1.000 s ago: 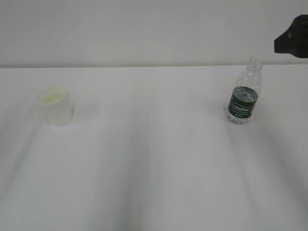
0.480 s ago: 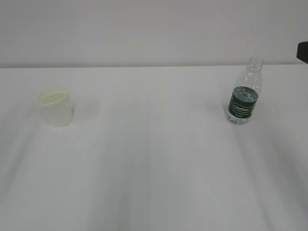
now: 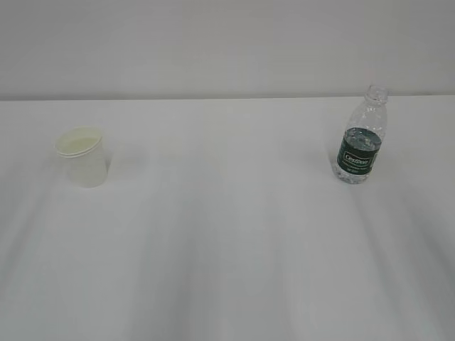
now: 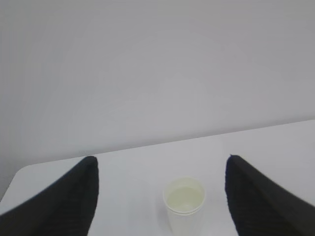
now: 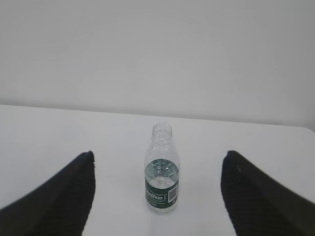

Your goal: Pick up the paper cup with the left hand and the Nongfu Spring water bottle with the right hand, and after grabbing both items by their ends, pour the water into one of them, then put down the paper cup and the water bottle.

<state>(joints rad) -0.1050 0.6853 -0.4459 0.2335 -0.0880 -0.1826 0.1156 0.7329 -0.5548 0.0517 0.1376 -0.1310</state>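
The right arm, a dark shape above and right of the bottle (image 3: 360, 138) a second ago and only a sliver at the frame edge half a second ago, is now gone from the exterior view; cup and bottle have not shifted. The bottle stands upright and uncapped on the right of the white tabletop (image 3: 227, 234), with a little water (image 5: 161, 183) showing at label height. The cup (image 3: 82, 155) stands upright well to the bottle's left, at about the same depth, mouth up; whether liquid lies in it I cannot tell. Neither is touched. Seen from its wrist, the right tool (image 5: 157, 196) has its jaws spread wide and empty, the bottle centred between them but some way ahead. The left tool (image 4: 160, 196) is likewise wide open and empty, with the cup ahead and slightly right of the midline. Both things standing free, with the tools drawn back and aimed at them, reads either as the finish after setting down or the line-up before grasping; the pictures alone do not decide it. The wide spacing probably gives each arm its own side to work. The tabletop is plain, matte and bare but for soft shadow bands, and a blank pale wall (image 3: 227, 42) rises behind the bottle.
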